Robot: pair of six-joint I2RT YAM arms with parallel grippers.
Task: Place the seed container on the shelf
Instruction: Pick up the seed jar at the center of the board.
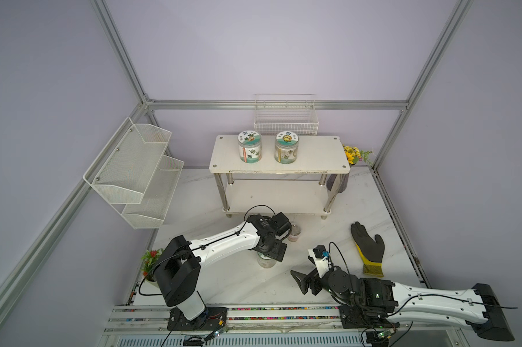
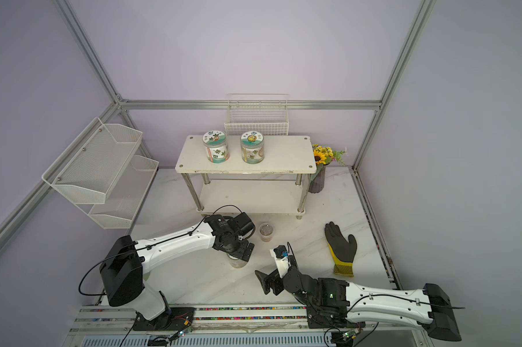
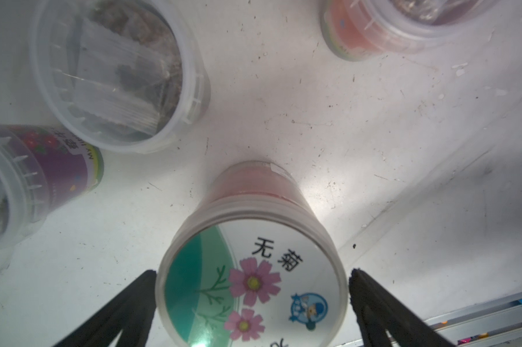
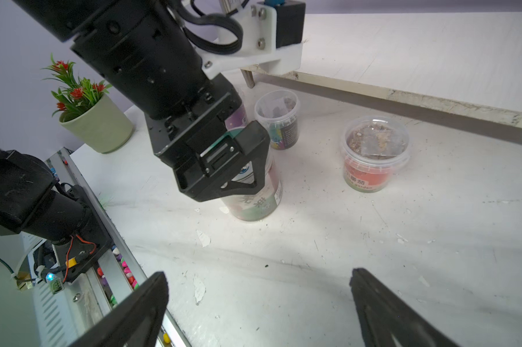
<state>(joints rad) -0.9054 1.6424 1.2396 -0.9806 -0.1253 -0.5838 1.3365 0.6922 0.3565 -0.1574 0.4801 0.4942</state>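
The seed container (image 3: 253, 270), a clear jar with a pink-flower lid, stands upright on the table in front of the shelf (image 1: 310, 156). My left gripper (image 3: 253, 272) is open and reaches down over it, one finger on each side of the lid with a small gap either way. In both top views the jar (image 1: 265, 262) (image 2: 238, 263) is mostly hidden under that gripper. My right gripper (image 4: 258, 274) hangs open and empty over bare table near the front edge (image 1: 298, 282). Two similar jars (image 1: 250, 146) (image 1: 286, 147) stand on the shelf's top board.
Three lidded cups stand close by: a red-labelled one (image 4: 374, 153), a clear one (image 3: 118, 75) and a purple one (image 3: 43, 168). A glove (image 1: 369, 246) lies at right. A mesh wall rack (image 1: 133, 171), a wire basket (image 1: 286, 115), a potted plant (image 4: 94, 120) and a flower vase (image 2: 318, 177) line the edges.
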